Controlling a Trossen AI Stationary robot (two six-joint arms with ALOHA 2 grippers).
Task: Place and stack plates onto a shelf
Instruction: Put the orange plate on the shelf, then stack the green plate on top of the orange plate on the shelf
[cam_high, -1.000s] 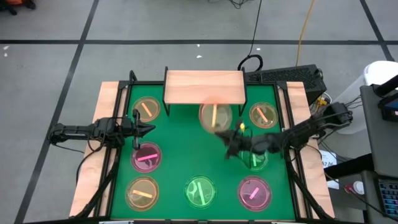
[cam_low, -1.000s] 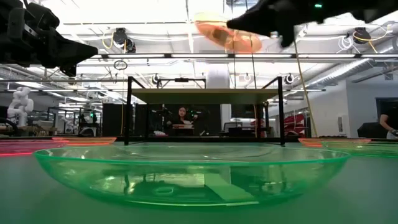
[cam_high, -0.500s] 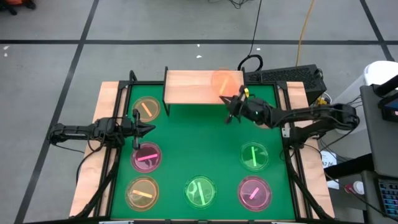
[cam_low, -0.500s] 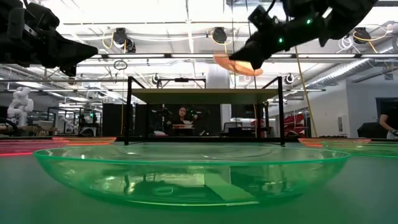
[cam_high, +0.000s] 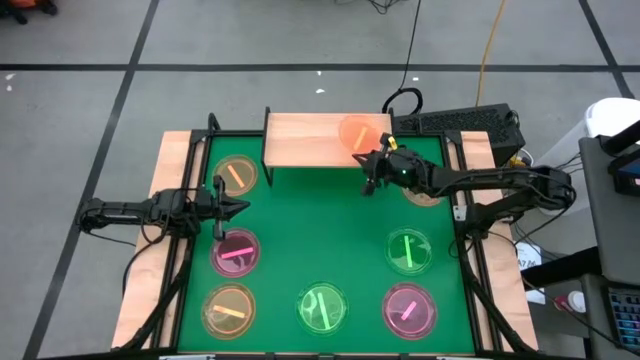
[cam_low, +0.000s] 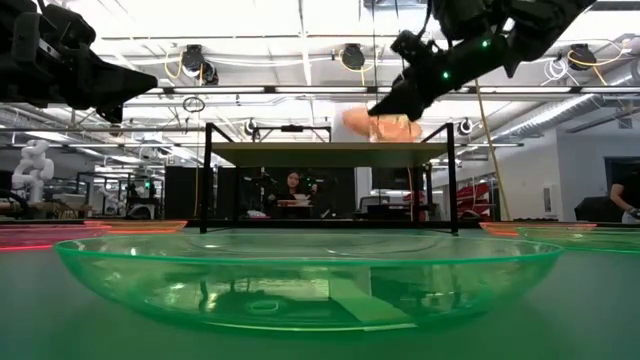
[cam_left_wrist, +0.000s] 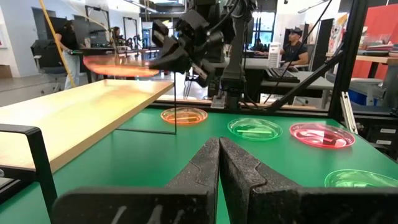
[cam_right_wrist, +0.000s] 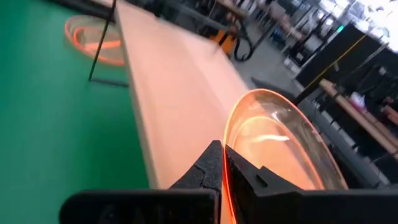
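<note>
Low view: right gripper holding an orange plate above the shelf

The right gripper (cam_low: 385, 107), entering from the upper right, pinches the rim of the orange plate (cam_low: 382, 125) just above the right end of the shelf (cam_low: 325, 150). A green plate (cam_low: 308, 282) fills the foreground. The left arm (cam_low: 60, 62) hangs at the upper left.

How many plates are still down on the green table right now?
7: orange back left, pink mid left, orange front left, green front centre, pink front right, green mid right, and one mostly hidden under the right arm.
</note>
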